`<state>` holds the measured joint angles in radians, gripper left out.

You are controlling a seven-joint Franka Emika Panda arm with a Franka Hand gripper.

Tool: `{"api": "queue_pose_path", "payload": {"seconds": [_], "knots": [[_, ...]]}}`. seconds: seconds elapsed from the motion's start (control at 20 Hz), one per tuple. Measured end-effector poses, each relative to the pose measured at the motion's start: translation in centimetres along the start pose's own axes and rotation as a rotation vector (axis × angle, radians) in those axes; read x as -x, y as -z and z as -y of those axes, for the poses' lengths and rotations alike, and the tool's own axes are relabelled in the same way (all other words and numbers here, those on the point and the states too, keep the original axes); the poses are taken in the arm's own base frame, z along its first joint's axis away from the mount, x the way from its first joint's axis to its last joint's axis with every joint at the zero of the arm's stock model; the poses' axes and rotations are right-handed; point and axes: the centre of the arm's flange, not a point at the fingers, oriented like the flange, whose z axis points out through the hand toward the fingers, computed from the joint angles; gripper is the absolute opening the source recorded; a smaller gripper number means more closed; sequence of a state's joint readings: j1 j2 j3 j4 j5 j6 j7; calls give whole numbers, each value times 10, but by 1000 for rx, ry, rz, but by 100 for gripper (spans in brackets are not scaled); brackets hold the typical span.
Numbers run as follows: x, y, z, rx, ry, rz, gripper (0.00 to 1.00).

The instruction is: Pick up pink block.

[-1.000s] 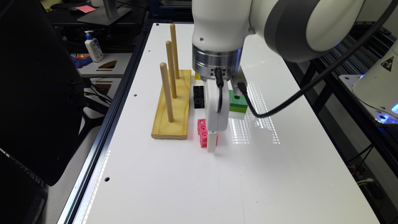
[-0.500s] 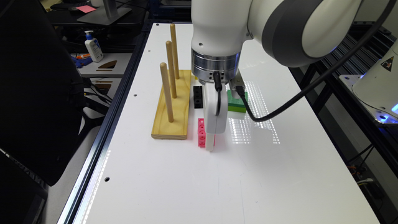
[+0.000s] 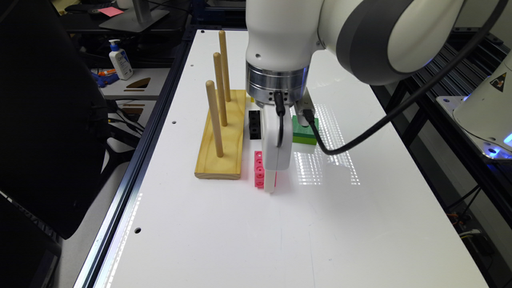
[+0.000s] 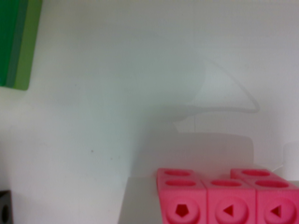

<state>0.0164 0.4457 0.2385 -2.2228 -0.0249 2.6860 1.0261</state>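
I'm seeing the hand (image 3: pixel 271 185) reaching down to the white bench (image 3: pixel 360 224), covering part of the pink block (image 3: pixel 259 169). A wooden peg stand (image 3: pixel 222 138) is sitting just beside the block, with a black block (image 3: pixel 254 124) and a green block (image 3: pixel 305 132) lying behind.

You are in a robotics lab: a white bench (image 3: pixel 360 224) on aluminium frame, a monitor stand (image 3: pixel 136 16) at 11 o'clock, cables.

A yellow triangular warning sign (image 3: pixel 498 81) stands on the white machine housing (image 3: pixel 486 108) at the exterior view's right. The pump bottle's (image 3: pixel 120 61) label is too small to read.
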Motion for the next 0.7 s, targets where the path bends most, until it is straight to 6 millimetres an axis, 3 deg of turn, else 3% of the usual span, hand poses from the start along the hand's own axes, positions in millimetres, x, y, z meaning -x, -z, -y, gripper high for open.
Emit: {"api": "queue_pose_path", "payload": {"seconds": [0.2,0.5,0.7], "knots": [[0,8,1,-2,2,-6,0],[3,57,6,16,6,-24,0],[7,66,4,22,6,-27,0]]}}
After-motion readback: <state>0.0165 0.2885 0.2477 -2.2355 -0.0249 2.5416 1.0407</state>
